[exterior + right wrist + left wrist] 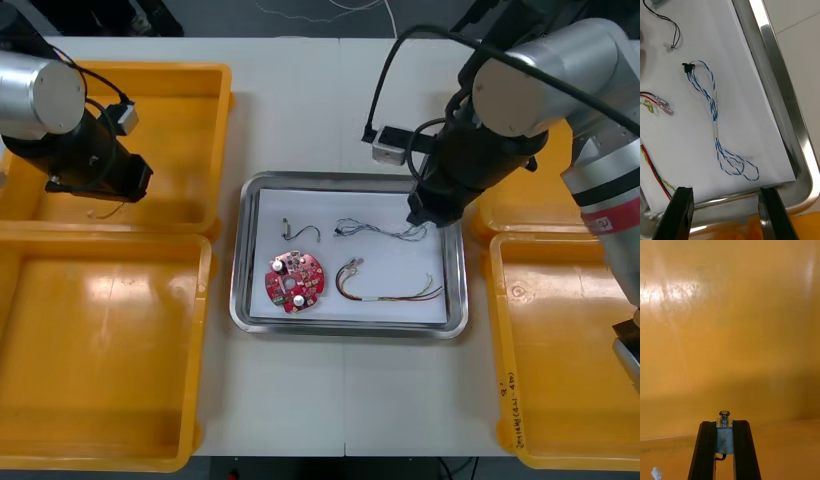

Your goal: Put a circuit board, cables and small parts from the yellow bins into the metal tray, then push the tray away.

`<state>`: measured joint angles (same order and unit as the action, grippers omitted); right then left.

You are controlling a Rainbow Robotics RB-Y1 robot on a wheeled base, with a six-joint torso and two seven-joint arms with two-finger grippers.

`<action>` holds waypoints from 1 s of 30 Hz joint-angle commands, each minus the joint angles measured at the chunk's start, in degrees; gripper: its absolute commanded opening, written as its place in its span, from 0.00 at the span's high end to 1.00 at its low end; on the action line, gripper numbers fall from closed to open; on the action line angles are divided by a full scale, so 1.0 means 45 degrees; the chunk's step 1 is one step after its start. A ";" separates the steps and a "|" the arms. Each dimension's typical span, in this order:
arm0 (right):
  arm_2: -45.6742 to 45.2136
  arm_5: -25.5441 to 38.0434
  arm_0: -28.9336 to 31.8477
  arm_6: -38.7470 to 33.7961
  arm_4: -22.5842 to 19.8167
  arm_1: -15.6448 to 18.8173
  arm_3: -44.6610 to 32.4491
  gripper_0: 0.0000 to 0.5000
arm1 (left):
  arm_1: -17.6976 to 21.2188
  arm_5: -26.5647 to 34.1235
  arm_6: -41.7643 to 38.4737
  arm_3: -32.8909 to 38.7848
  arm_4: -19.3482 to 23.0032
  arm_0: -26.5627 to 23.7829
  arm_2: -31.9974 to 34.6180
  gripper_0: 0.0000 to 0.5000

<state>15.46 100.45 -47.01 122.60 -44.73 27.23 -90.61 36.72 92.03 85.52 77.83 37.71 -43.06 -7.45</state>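
The metal tray (452, 318), white inside, holds a round red circuit board (295, 283), a black cable (300, 232), a twisted blue and white cable (715, 123) and a red and yellow cable (388, 288). My right gripper (725, 204) hangs open just above the tray's far right corner, with the blue and white cable lying loose on the tray floor beyond its fingertips. My left gripper (724, 429) is over the far left yellow bin (190, 95), shut on a small metal part (724, 435) held above the bin floor.
A near left yellow bin (100, 380) and a near right yellow bin (560, 390) flank the tray; the far right bin (525, 215) lies under my right arm. A thin bit of wire (105, 211) hangs from the part in my left gripper. Bare table lies beyond the tray.
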 commanded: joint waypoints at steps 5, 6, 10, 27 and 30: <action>-0.2147 0.2034 -0.1078 0.0061 -0.0352 -0.0056 -0.0256 0.00 | -0.0230 0.1619 0.0644 0.1318 0.0135 -0.1623 0.0328 1.00; -0.2498 0.2123 -0.1078 0.0022 -0.0391 -0.0056 -0.0256 0.00 | -0.0367 0.1794 0.0566 0.1436 0.0155 -0.1740 0.0347 1.00; -0.3748 0.2123 -0.1078 -0.0056 -0.0508 0.0003 -0.0256 0.00 | -0.0797 0.2361 0.0293 0.1787 0.0175 -0.2131 0.0328 1.00; -0.6815 0.2123 -0.0179 -0.1521 -0.0215 0.2054 -0.0256 0.00 | -0.2144 0.2752 -0.3184 0.3018 -0.0001 -0.2814 -0.1586 1.00; -0.7010 0.2123 0.0153 -0.2107 -0.0215 0.2503 -0.0256 0.00 | -0.2339 0.2732 -0.3750 0.3018 -0.0177 -0.2990 -0.2094 1.00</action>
<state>-13.49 109.76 -47.73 115.58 -46.10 34.26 -90.61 28.08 104.01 75.81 89.42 37.80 -52.51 -14.25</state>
